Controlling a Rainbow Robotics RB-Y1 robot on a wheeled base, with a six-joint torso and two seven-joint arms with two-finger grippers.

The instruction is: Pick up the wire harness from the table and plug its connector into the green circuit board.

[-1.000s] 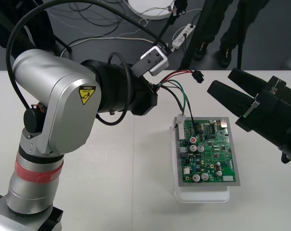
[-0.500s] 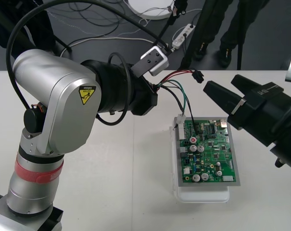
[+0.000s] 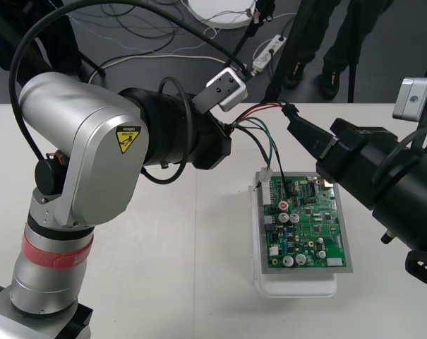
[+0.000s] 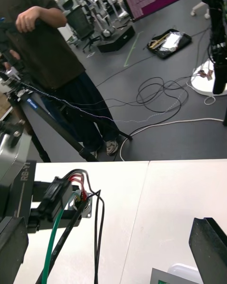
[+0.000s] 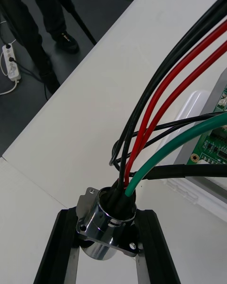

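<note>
My left gripper point(image 3: 226, 133) hovers over the table's far middle, shut on the harness's round metal socket point(image 5: 106, 220), which sits between its two black fingers point(image 5: 61, 246). Red, black and green wires point(image 5: 165, 99) rise from the socket. The red pair ends in the small black plug point(image 3: 291, 111), which hangs free beyond the board's far edge. Green and black wires point(image 3: 269, 148) drop to the far left corner of the green circuit board point(image 3: 308, 222). My right gripper point(image 3: 310, 126) is open, one fingertip just beside the plug point(image 4: 56, 196).
The board rests on a white base point(image 3: 298, 286) at the right of centre. Bare table lies in front of and to the left of the board. Cables and a power strip point(image 3: 268, 51) lie on the dark floor beyond the far edge.
My right gripper has moved left and toward the far edge, from the right side up to the hanging plug. The left arm and the harness have stayed put.
</note>
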